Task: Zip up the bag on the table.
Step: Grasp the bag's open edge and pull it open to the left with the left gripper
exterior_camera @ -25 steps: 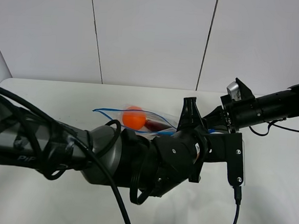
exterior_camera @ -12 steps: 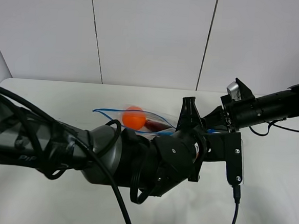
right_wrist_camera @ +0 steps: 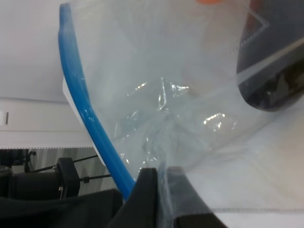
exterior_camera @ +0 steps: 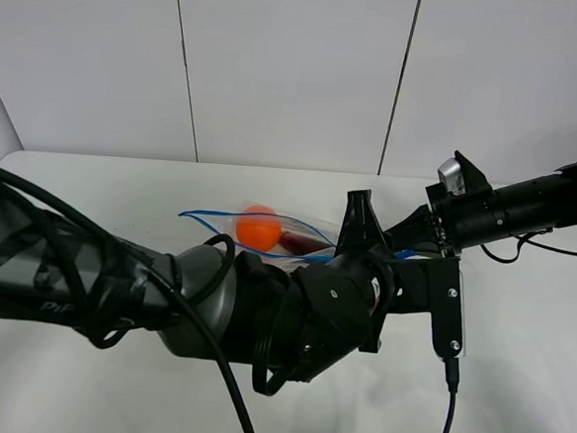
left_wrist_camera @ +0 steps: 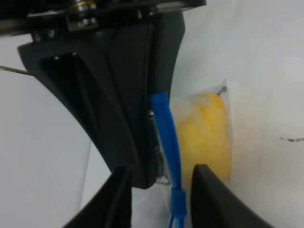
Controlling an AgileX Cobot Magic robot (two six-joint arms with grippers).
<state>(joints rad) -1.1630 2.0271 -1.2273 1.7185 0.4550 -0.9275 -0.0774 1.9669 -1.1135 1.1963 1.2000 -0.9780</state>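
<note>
A: Overhead: bag (exterior_camera: pixel 224 222) on table (exterior_camera: pixel 92 188), toward the far edge, about midway along it. Orange ball (exterior_camera: pixel 259 226) inside.
B: Left wrist?
A: Left claw (left_wrist_camera: pixel 159 192) fingers apart, blue strip (left_wrist_camera: pixel 168 137) running between them (not pinched, gap on one side). Yellow piece (left_wrist_camera: pixel 211 137) in the bag, just beside the strip.
B: Right wrist?
A: Right claw (right_wrist_camera: pixel 164 187) fingers together, clamped on the bag's clear film near the strip.

Bright, even, diffuse; faint soft shadow on white counter (exterior_camera: pixel 524 392) toward 6 o'clock. Both wrist views out of focus up close; small glints on bag (right_wrist_camera: pixel 213 118).
</note>
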